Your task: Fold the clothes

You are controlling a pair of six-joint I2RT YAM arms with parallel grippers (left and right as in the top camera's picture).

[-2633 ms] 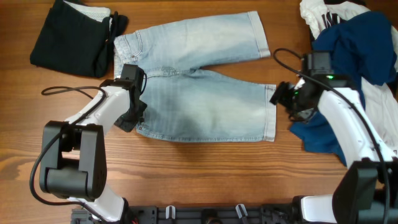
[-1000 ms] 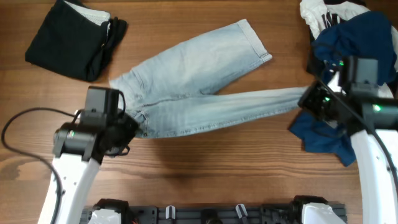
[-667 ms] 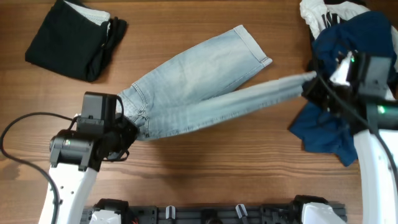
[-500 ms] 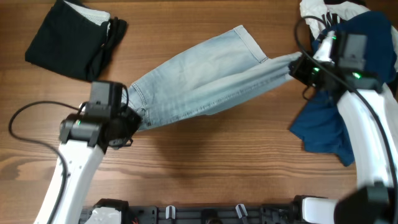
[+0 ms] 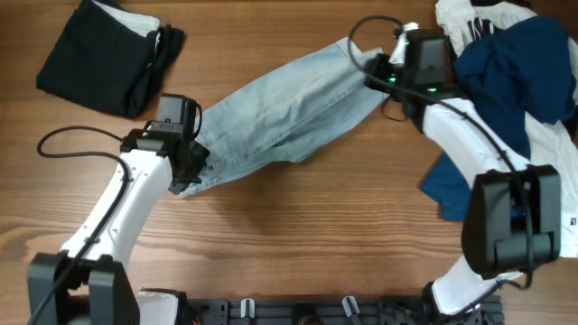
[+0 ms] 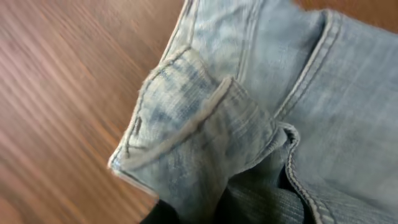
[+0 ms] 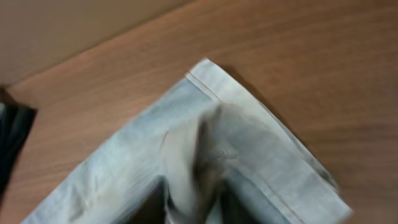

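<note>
A pair of light blue denim shorts (image 5: 280,108) lies diagonally across the wooden table, one leg folded over the other. My left gripper (image 5: 188,162) is shut on the waistband (image 6: 205,124) at the lower left end of the shorts. My right gripper (image 5: 372,72) is opening on the hem of the upper leg (image 7: 193,168), over the other leg's hem at the upper right. The fingertips of both grippers are mostly hidden by denim in the wrist views.
A folded black garment (image 5: 104,54) lies at the back left corner. A pile of dark blue (image 5: 515,63) and white clothes (image 5: 461,18) sits at the right edge, close to my right arm. The table's front half is bare wood (image 5: 316,244).
Both grippers lifted the front edge of the flat shorts and the right one carried its end back. The right gripper swung the lower leg up and left onto the upper leg; the shorts now lie narrower, doubled lengthwise.
</note>
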